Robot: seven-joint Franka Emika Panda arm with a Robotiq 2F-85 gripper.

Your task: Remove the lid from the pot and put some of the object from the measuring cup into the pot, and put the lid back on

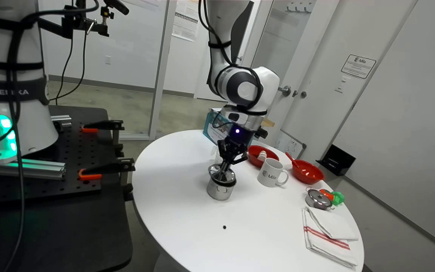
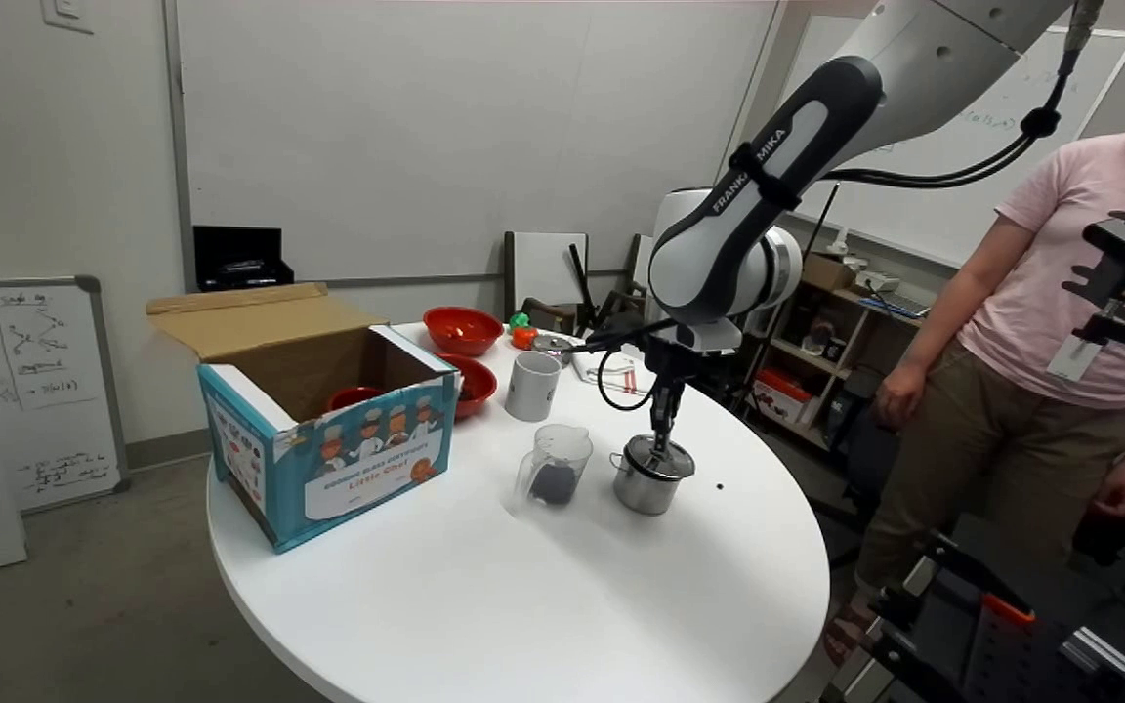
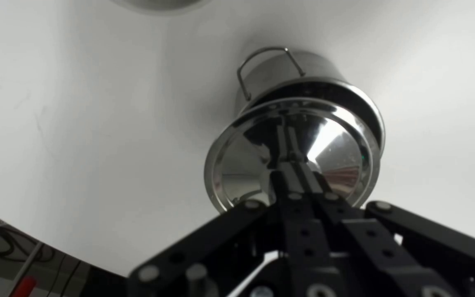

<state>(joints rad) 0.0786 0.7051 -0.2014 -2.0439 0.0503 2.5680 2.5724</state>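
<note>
The shiny silver pot (image 1: 219, 190) stands upright on the white table, also seen in an exterior view (image 2: 645, 491) and the wrist view (image 3: 287, 68). My gripper (image 3: 297, 165) points down and is shut on the knob of the silver lid (image 3: 241, 161); the fingers hide the knob. The lid is over the pot's mouth but off-centre, and a dark strip of the opening shows beside it. Whether the lid touches the rim I cannot tell. The clear measuring cup (image 2: 567, 451) with dark contents stands close beside the pot; my gripper mostly hides it in an exterior view (image 1: 218, 155).
A white mug (image 1: 270, 172), red bowls (image 1: 308, 172) and a blue cardboard box (image 2: 367, 469) stand around the table. A second, low silver pot (image 1: 318, 199) sits near a folded towel (image 1: 329, 236). A small dark bit (image 1: 224, 227) lies on the table.
</note>
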